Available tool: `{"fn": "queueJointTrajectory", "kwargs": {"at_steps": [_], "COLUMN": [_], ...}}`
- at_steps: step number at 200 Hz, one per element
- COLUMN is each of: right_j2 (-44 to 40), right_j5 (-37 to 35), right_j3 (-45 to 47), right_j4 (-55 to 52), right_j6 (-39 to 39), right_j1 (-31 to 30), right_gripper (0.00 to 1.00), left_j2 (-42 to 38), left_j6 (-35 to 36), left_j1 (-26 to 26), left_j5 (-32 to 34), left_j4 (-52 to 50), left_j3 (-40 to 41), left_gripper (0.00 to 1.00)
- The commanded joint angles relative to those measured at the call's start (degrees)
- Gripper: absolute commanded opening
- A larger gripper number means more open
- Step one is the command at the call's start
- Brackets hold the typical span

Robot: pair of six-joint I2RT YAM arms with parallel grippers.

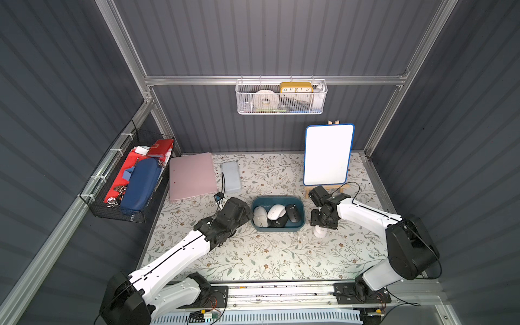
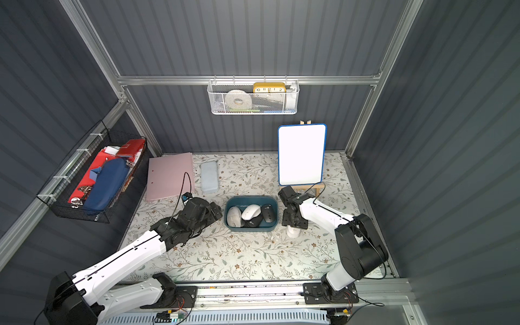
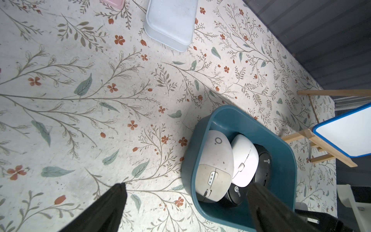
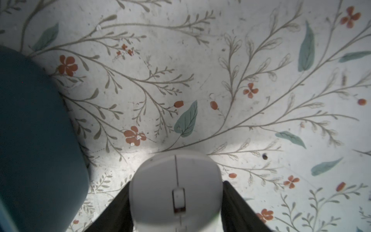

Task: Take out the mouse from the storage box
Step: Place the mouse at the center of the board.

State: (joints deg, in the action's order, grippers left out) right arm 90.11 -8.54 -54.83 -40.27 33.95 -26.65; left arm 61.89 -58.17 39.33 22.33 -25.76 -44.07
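Right jaws clenched on white mouse (image 4: pixel 176 186), a black finger (image 4: pixel 114 213) at each flank, bottom centre of the right wrist view. In a top view the mouse shows just right of the storage box (image 1: pixel 281 228), outside it, mid-frame. Contact with the floral bench (image 1: pixel 253 259): cannot tell. Left jaws released, spread wide at the box's left end. Beige, white and black mice (image 1: pixel 277 215) lie inside.
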Motion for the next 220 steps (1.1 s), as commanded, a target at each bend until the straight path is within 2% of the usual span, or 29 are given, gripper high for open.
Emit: {"fn": "queueJointTrajectory", "kwargs": {"at_steps": [1, 68, 131, 164, 220], "right_j2": [1.63, 5.38, 4.25, 2.52, -4.82], "right_j5": [0.24, -0.31, -2.49, -3.25, -4.67], "right_j3": [-2.07, -3.78, -3.68, -3.62, -2.18], "right_j4": [0.11, -0.42, -1.45, -2.08, -2.29], "right_j6": [0.00, -0.29, 0.06, -0.29, -1.11], "right_j1": [0.29, 0.36, 0.30, 0.36, 0.29], "right_gripper": [0.55, 0.57, 0.71, 0.79, 0.79], "left_j2": [0.16, 1.17, 7.03, 10.61, 20.70], "left_j6": [1.31, 3.63, 9.32, 14.21, 25.07], "left_j1": [-0.31, -0.31, -0.31, -0.23, 0.50], "left_j5": [-0.26, -0.87, -2.51, -5.40, -6.49], "left_j4": [-1.05, -0.87, -0.72, 0.05, -2.02], "left_j3": [-1.36, -2.97, -7.86, -10.56, -19.88], "left_gripper": [0.99, 0.99, 0.99, 0.99, 0.99]}}
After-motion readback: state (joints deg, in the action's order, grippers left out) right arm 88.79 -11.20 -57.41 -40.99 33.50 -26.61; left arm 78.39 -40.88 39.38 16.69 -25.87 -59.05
